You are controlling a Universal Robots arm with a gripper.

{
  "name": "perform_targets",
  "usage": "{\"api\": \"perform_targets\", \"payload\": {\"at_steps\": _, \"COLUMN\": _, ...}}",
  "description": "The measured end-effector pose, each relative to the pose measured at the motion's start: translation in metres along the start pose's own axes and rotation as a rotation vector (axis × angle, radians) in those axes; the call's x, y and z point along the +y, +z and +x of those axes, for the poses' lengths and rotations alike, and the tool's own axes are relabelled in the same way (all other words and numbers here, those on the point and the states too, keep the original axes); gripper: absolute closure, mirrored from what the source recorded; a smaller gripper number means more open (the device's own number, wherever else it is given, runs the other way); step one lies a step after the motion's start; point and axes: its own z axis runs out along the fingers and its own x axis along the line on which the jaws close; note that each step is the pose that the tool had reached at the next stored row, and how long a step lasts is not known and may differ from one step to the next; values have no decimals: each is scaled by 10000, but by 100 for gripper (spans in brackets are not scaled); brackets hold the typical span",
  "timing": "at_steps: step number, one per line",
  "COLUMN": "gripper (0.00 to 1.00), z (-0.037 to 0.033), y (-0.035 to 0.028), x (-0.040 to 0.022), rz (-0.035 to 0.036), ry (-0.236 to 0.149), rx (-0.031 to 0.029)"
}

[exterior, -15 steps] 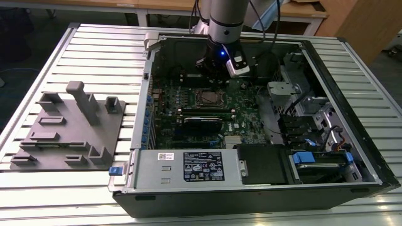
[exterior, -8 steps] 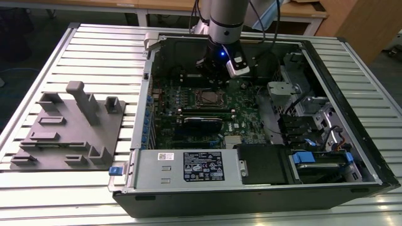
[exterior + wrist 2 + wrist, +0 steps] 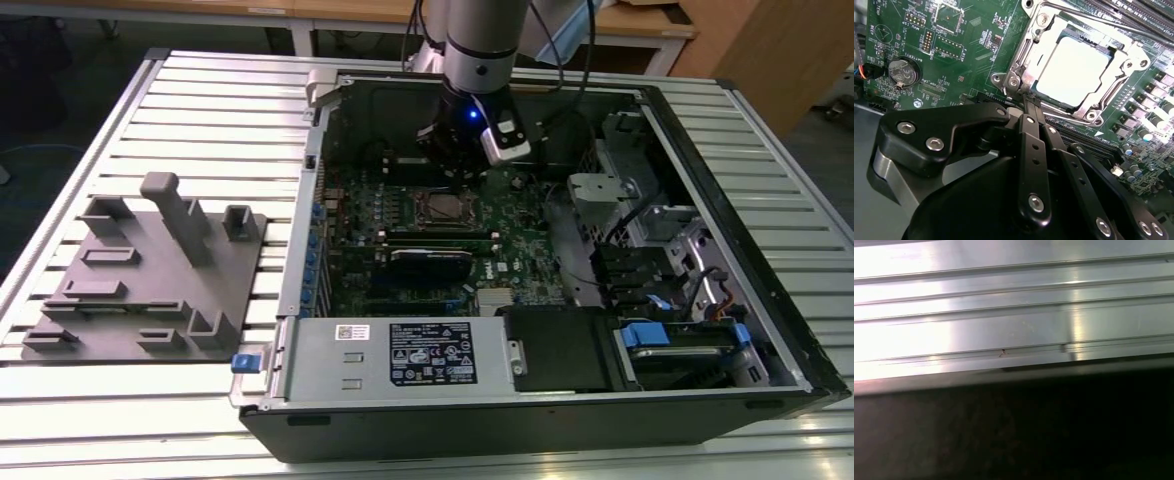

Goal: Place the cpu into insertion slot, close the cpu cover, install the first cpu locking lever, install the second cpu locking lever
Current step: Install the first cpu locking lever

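Tool [image 3: 1030,105] closed at socket [image 3: 1077,105] corner, fingertip ends hard to make out, cpu [image 3: 1072,66] lying in socket, framed by cpu cover [image 3: 1023,50]

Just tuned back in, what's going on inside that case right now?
The arm's black gripper is down inside the open black computer case, shut, with its tips at a corner of the socket on the green motherboard. The square silver-grey cpu already lies in the socket, and the thin silver metal cpu cover lies framed around it. I can't tell whether the locking levers are latched.
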Motion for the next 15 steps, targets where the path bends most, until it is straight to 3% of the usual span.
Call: {"api": "perform_targets", "payload": {"at_steps": 15, "gripper": 89, "z": -4, "y": 4, "x": 4, "rz": 96, "ry": 0, "rx": -10}}
